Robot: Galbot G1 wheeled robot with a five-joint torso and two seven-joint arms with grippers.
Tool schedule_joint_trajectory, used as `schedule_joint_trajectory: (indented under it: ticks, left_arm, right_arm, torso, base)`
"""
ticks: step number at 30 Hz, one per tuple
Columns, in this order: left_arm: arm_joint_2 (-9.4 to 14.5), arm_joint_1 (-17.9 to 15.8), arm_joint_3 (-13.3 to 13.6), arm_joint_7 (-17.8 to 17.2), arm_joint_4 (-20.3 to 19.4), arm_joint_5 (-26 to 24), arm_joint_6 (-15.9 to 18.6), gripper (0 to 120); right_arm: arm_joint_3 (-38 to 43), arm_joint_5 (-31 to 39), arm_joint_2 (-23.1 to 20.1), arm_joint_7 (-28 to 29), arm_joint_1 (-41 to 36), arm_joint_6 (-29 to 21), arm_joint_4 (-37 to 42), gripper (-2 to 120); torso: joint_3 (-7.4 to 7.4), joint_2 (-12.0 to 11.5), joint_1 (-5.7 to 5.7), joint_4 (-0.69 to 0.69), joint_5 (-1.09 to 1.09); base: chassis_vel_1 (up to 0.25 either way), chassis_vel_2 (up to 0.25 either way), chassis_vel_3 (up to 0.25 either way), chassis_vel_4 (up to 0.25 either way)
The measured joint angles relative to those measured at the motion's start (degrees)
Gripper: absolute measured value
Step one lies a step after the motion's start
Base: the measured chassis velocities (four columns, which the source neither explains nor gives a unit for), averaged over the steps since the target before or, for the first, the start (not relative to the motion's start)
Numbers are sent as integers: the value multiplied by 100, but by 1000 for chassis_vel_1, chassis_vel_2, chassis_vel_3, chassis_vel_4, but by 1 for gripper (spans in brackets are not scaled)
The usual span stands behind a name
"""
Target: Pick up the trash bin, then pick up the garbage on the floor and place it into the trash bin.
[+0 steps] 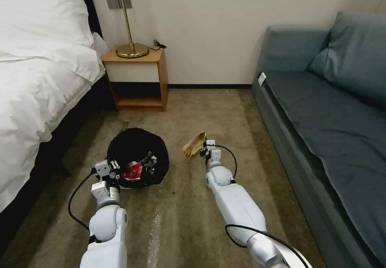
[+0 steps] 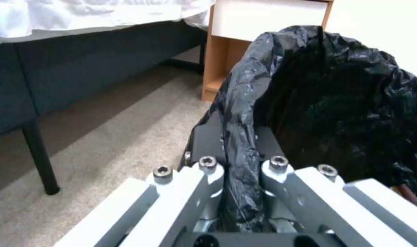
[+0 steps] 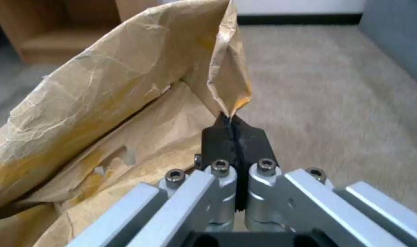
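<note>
The black-lined rim of the trash bin [image 2: 245, 113] is clamped between the left gripper [image 2: 239, 161] fingers; carpet lies beside.

A bedroom, likely of a hotel. Bed [image 1: 36, 79] along the left, dressed in plain white linen with a large white pillow [image 1: 40, 15], on a dark frame with thin black legs. Wooden nightstand [image 1: 138, 77] against the cream wall, bearing a brass-stemmed lamp [image 1: 126, 19] with a pale shade; a black cable [image 1: 157, 45] coiled beside the lamp base. Teal-grey sofa [image 1: 321, 111] along the right with a matching cushion [image 1: 354, 55]. Beige short-pile carpet [image 1: 225, 111] across the floor, dark skirting board [image 1: 209, 86] at the wall's foot. Small bin lined with a black bag [image 1: 136, 155] on the carpet between bed and sofa.
</note>
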Motion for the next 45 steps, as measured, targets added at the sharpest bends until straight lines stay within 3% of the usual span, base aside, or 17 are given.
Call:
schedule_joint_trajectory:
  ticks: [15,25,34,45]
  left_arm:
    - [0,-21,6,-2,93,-28,1,4]
    - [0,-72,27,-2,148,-17,1,4]
    - [0,-77,31,-2,145,5,1,4]
    - [0,-102,65,1,150,56,-8,4]
  right_arm:
    - [-105,229,-52,120,12,-18,1297,0]
    - [-962,304,-165,293,-274,-176,2475,0]
    - [-1696,-32,-25,304,-440,-78,2407,0]
    - [-1943,-307,-4,291,-674,85,2181,0]
  torso:
    - [0,0,0,0,-1]
    - [0,0,0,0,-1]
    - [0,0,0,0,-1]
    - [0,0,0,0,-1]
  base:
    - [0,0,0,0]
    - [0,0,0,0]
    - [0,0,0,0]
    - [0,0,0,0]
